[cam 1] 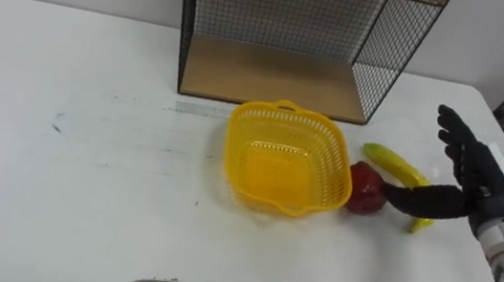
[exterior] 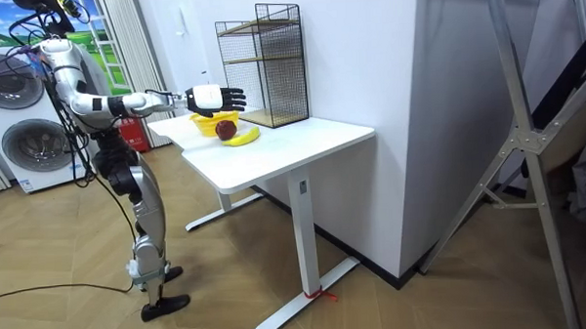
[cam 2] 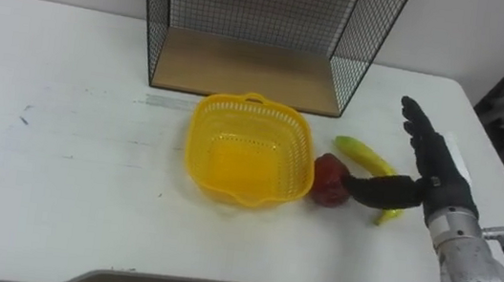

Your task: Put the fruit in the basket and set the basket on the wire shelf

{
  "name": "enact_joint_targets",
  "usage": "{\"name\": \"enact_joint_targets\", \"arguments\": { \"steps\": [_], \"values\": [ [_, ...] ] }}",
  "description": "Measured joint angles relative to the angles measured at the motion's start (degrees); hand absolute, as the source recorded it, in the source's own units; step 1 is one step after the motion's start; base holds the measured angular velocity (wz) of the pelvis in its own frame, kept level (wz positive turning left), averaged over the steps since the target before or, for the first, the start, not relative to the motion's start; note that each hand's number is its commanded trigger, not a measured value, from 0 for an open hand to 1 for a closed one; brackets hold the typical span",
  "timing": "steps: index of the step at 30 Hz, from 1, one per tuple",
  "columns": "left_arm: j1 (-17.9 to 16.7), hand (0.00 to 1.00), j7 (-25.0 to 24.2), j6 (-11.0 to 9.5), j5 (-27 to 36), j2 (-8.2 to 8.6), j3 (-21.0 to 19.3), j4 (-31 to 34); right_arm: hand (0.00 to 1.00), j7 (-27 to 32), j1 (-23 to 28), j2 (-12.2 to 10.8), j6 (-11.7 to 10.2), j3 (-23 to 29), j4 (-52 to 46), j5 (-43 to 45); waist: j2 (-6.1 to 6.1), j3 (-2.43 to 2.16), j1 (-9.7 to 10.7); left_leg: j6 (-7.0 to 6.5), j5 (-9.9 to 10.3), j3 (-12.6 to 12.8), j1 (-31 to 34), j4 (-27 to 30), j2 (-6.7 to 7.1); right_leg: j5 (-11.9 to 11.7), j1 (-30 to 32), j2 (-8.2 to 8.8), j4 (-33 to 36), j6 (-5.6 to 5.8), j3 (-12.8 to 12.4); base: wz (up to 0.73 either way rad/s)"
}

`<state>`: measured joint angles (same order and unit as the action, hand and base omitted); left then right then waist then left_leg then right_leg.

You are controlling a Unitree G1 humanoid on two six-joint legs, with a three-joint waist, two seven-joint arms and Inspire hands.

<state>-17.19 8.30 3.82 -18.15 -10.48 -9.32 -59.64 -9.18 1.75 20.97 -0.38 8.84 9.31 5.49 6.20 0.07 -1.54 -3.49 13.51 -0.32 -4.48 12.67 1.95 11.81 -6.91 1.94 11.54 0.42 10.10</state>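
Right robot hand (cam 1: 478, 183), fingers wide, thumb just beside apple (cam 1: 366, 189), across banana (cam 1: 389, 161), near basket (cam 1: 286, 113)

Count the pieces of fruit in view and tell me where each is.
2. The round red apple sits just right of the yellow plastic mesh basket; the long yellow banana lies right of it, partly under the open right robot hand. The basket holds none.

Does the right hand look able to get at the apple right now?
Probably yes. The right hand is open just beside the apple, thumb stretched toward it, with nothing between them. The banana lies partly under the hand, and the basket sits on the apple's other side.
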Motion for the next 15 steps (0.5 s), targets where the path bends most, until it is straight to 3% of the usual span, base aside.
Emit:
{"name": "enact_joint_targets", "arguments": {
  "steps": [15],
  "values": [
    [1.4,0.00,-0.1,0.0,0.0,-1.14,1.3,-0.1,0.00,-1.6,0.0,0.0,0.8,-1.1,0.0,3.9,-0.19,0.04,-0.6,0.00,0.0,-0.2,0.1,0.0,-0.01,0.0,0.0,-0.03,0.0,0.00,0.1,0.00]
  ]
}}
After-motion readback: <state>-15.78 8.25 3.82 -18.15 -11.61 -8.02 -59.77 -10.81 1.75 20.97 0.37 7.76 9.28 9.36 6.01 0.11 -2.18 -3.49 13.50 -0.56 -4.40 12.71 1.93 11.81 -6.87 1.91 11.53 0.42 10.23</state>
